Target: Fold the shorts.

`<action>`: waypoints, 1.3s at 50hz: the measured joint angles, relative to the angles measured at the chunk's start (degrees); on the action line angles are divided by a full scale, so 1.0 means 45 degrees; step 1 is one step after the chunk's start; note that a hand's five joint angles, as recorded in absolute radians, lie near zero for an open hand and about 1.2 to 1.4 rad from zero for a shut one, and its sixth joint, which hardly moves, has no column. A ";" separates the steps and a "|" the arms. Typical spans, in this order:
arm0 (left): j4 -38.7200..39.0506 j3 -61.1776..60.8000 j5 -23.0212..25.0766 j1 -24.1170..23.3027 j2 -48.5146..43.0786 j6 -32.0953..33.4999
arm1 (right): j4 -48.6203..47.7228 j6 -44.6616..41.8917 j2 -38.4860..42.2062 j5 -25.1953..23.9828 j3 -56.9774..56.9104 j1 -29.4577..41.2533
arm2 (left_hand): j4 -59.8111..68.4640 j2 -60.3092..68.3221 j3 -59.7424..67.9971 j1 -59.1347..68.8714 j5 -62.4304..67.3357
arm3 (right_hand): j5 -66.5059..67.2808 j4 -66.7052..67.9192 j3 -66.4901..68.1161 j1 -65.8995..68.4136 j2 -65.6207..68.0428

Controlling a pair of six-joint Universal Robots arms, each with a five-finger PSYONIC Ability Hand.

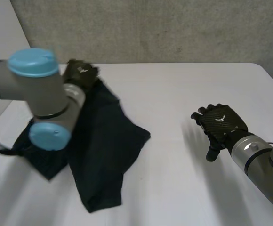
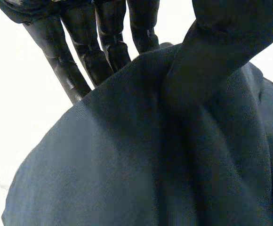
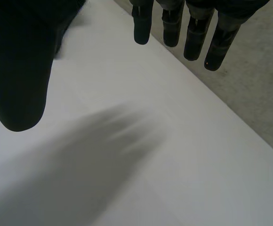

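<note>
Dark navy shorts [image 1: 103,141] lie rumpled on the left half of the white table, and their far edge is drawn up toward my left hand [image 1: 80,74]. In the left wrist view a ridge of the shorts [image 2: 127,165] is pinched between the fingers [image 2: 75,52] behind it and the thumb [image 2: 221,42] pressing on its front. My right hand [image 1: 221,125] hovers over the table's right side, well away from the shorts. Its fingers [image 3: 193,33] are straight and spread apart from the thumb [image 3: 19,70], with nothing between them.
My left arm's wrist [image 1: 42,94] hangs over the left part of the shorts and hides it. Bare white table [image 1: 183,94] lies between the shorts and my right hand. A grey wall [image 1: 174,28] runs behind the table's far edge.
</note>
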 measured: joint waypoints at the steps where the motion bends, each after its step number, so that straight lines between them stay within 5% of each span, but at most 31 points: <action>1: 0.0000 0.0000 0.0000 0.0000 0.0000 0.0000 | 0.0000 0.0000 0.0000 0.0000 0.0000 0.0000 | 0.0000 0.0000 0.0000 0.0000 0.0000 | 0.0000 0.0000 0.0000 0.0000 0.0000; 8: 0.1346 0.1495 0.1537 -0.1458 -0.1295 -0.0882 | -0.0274 0.0013 -0.0027 0.0386 0.0041 -0.0014 | -0.0023 -0.0009 -0.0008 -0.0005 -0.0002 | 0.0000 0.0000 0.0000 0.0000 0.0000; 12: 0.1639 0.1496 0.2181 -0.1684 -0.1538 -0.1043 | -0.0284 0.0014 -0.0034 0.0397 0.0067 -0.0013 | -0.2792 -0.2679 -0.2605 -0.1857 -0.1780 | -0.0001 0.0000 0.0000 0.0000 0.0000; 13: 0.1861 0.1421 0.2686 -0.1844 -0.1748 -0.1108 | -0.0280 0.0016 -0.0048 0.0392 0.0106 -0.0009 | -0.8123 -0.7990 -0.7832 -0.7416 -0.7009 | -0.0001 0.0000 0.0000 0.0000 0.0000; 19: 0.1926 0.1060 0.2421 -0.1857 -0.1800 -0.1081 | -0.0267 0.0032 -0.0069 0.0362 0.0192 0.0034 | -1.2732 -1.2617 -1.2422 -1.1404 -1.1519 | 0.0000 0.0000 0.0000 0.0000 0.0000; 33: 0.0921 -0.1935 -0.0007 -0.1299 0.1272 -0.1243 | -0.0313 0.0680 0.0270 -0.0077 0.0057 0.0749 | -1.2731 -1.2627 -1.2421 -1.1404 -1.1520 | -0.0001 0.0000 0.0000 -0.0001 0.0000; 34: 0.0190 -0.4115 -0.0574 -0.0928 0.3100 -0.2001 | -0.0470 0.1351 0.0969 -0.0746 -0.0393 0.1496 | -1.2731 -1.2613 -1.2421 -1.1370 -1.1518 | 0.0062 0.0031 0.0100 0.0089 0.0059; 37: -0.0375 -0.5467 -0.0704 -0.0530 0.4088 -0.2988 | -0.0582 0.1625 0.1611 -0.1083 -0.0861 0.1883 | -1.2731 -1.2601 -1.2421 -1.1364 -1.1520 | 0.0370 0.0037 0.0448 0.0318 0.0329; 48: -0.2734 -0.8722 -0.0326 0.0968 0.5334 -0.6442 | -0.0701 0.1664 0.4862 -0.1154 -0.3464 0.2797 | -1.2711 -1.2598 -1.2404 -1.1364 -1.1504 | 0.2305 0.2371 0.2781 0.2436 0.2542; 65: -0.1870 -0.9063 0.0641 0.1691 0.3864 -0.6638 | -0.0692 0.1544 0.7493 -0.0614 -0.6259 0.2872 | -1.0879 -1.0756 -1.0710 -0.9387 -0.9835 | 0.4157 0.5492 0.5882 0.5095 0.5771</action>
